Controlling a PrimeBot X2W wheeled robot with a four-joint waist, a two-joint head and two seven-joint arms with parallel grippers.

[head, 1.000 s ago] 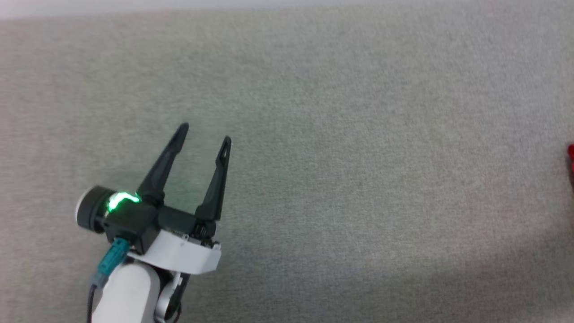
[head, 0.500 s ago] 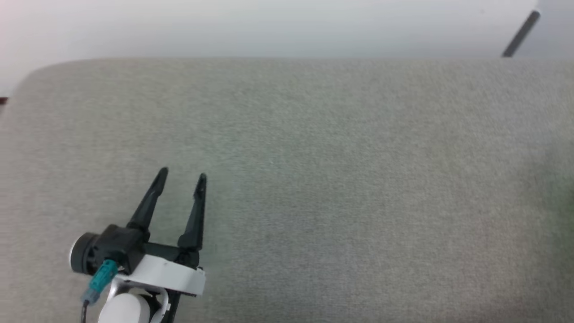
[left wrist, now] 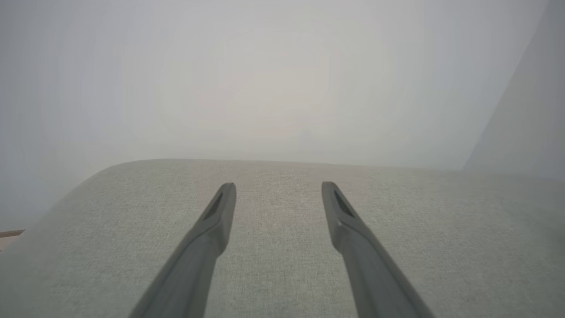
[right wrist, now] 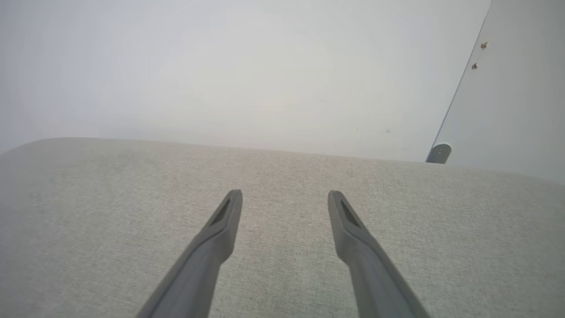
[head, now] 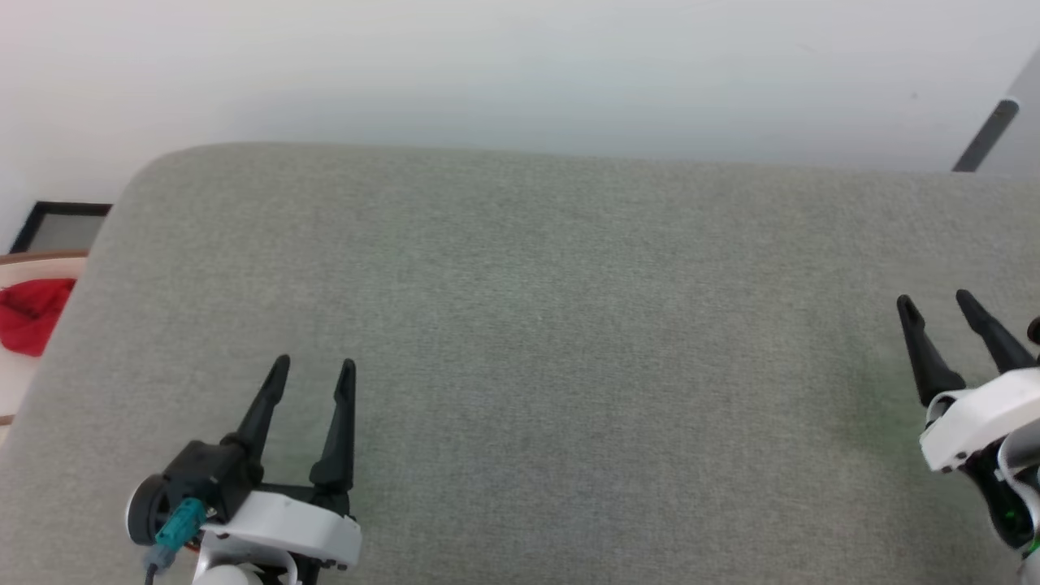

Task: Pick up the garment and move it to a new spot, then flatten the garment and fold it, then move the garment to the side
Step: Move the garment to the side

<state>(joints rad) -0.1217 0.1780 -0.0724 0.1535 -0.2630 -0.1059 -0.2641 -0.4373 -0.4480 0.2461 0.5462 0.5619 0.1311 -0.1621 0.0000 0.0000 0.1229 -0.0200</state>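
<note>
cushion [head: 569,309] under left hand [head: 314,364] and right hand [head: 933,297], both spread wide.

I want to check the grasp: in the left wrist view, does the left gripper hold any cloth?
No, the left gripper stands open, and the gap between its jaws shows bare grey cushion.

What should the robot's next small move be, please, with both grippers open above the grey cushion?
Probably turn left toward the red cloth, lying past the left edge of the grey cushion. The left gripper and right gripper are open and empty, and only a plain red bit shows, so a closer look should tell whether it is the garment.
</note>
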